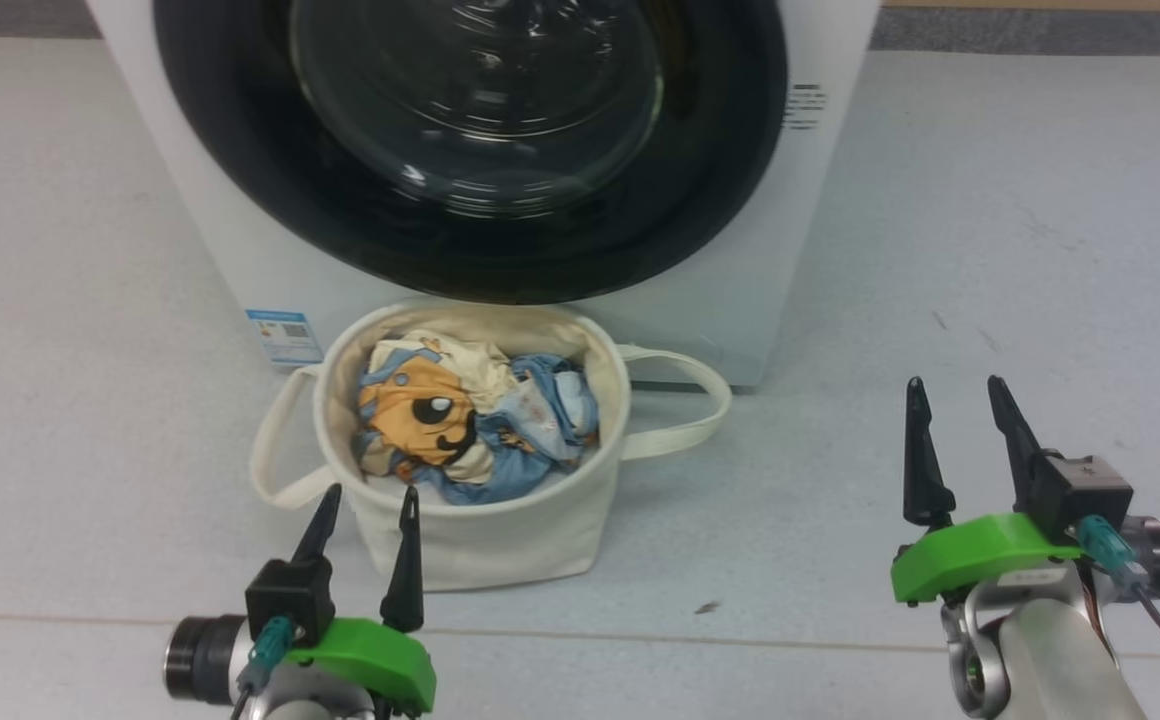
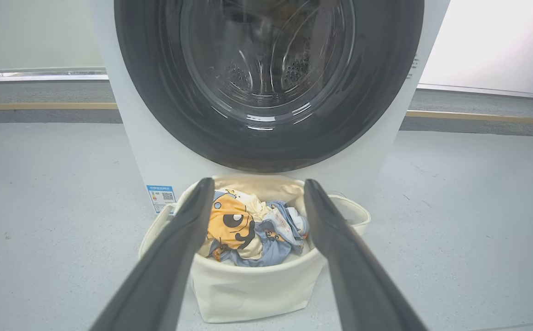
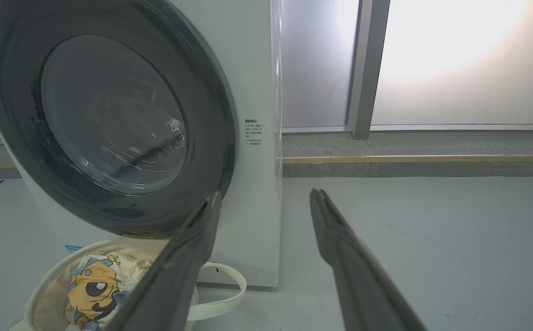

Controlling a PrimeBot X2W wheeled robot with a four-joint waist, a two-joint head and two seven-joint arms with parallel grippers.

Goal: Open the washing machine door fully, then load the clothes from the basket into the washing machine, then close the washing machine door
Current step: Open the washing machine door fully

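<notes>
Washing machine (image 1: 740,300) on the grey floor (image 1: 1040,250), washing machine door (image 1: 230,170) looks shut flush, though the latch edge is hard to make out. Basket (image 1: 480,540) sits just in front of it, below the door, clothes (image 1: 470,420) heaped inside, orange cartoon face up. Left gripper (image 1: 371,489) hovers by the basket's near rim, fingers parted, empty. Right gripper (image 1: 955,380) is well apart over bare floor, 2 fingers spread, holding nothing.

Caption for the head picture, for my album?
Left gripper and right gripper open before basket of clothes, washing machine door shut.
</notes>
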